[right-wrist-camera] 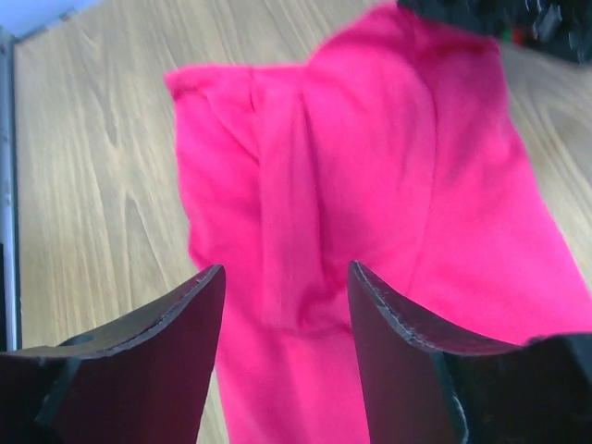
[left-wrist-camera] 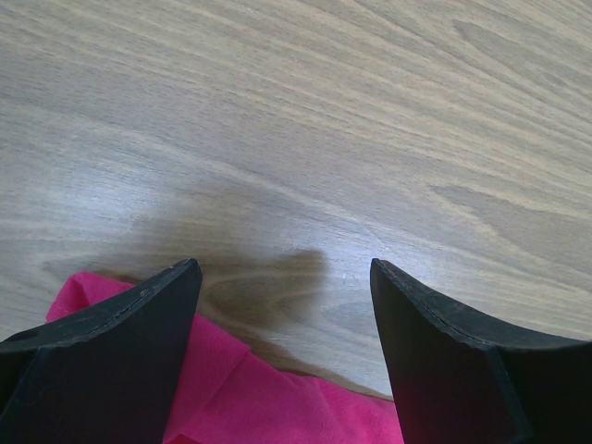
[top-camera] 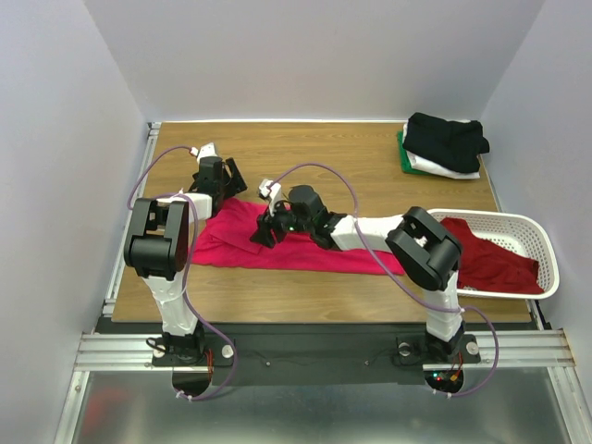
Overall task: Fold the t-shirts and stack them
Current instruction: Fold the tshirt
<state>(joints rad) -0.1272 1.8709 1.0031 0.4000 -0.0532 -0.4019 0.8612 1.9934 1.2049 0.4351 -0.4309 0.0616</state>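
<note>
bright pink t-shirt [top-camera: 298,260], dark red t-shirt [top-camera: 490,264], white basket [top-camera: 546,252], brown wood-grain table [top-camera: 324,157]

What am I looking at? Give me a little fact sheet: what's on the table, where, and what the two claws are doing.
Table: wooden
Pink shirt: laid out across the middle
Dark red shirt: heaped in the white basket, right side
Far right corner: black shirt on top, white shirt and green shirt beneath
Left claw: open, over bare wood by the pink edge
Right claw: open, above the pink shirt
</note>
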